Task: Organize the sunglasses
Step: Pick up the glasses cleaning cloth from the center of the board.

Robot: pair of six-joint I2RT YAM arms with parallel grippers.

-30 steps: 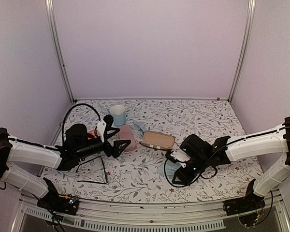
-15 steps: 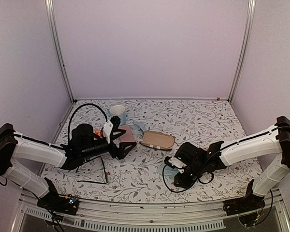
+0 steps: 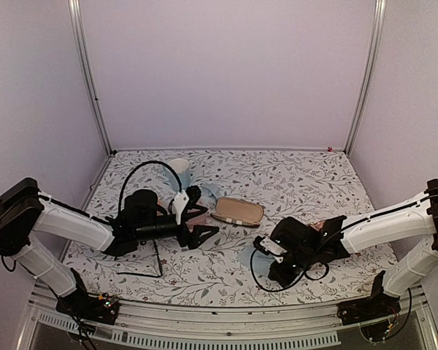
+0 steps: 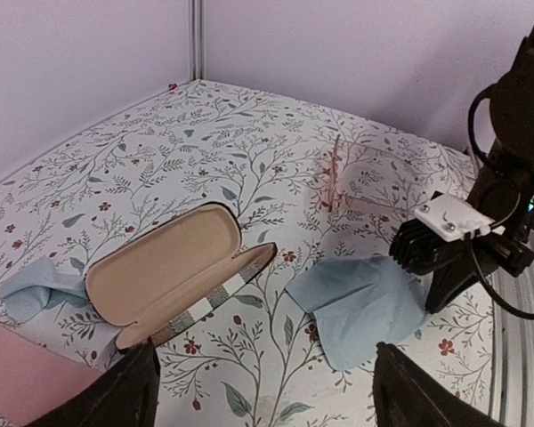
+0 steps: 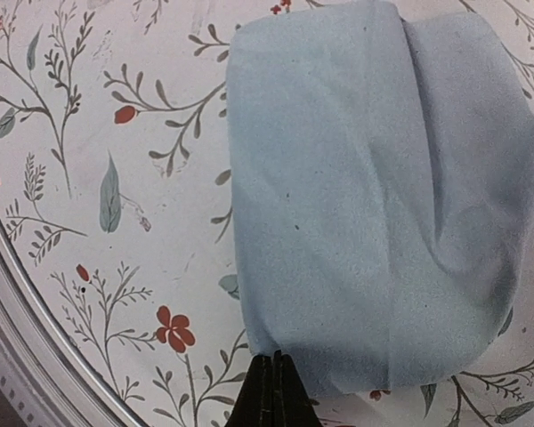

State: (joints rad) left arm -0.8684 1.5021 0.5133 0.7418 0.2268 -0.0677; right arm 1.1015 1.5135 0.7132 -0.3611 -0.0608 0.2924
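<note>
The black wire-frame sunglasses (image 3: 158,257) lie on the table near the left arm. The pale pinkish sunglasses (image 4: 334,173) stand behind the right arm and also show in the top view (image 3: 320,227). My left gripper (image 3: 198,223) is open and empty, well above the table beside the open tan-lined case (image 3: 237,211), whose inside shows in the left wrist view (image 4: 160,271). My right gripper (image 5: 274,384) is shut on the near edge of a blue cloth (image 5: 365,196), which lies flat on the table (image 3: 248,255).
A pink case (image 4: 18,374) lies under the left wrist. A second blue cloth (image 4: 27,289) sits behind the open case, and a white cup (image 3: 179,166) stands farther back. Metal rails line the table's near edge and corners.
My left gripper has moved right, past the pink case towards the open case. My right gripper has come down and shut at the blue cloth's edge.
</note>
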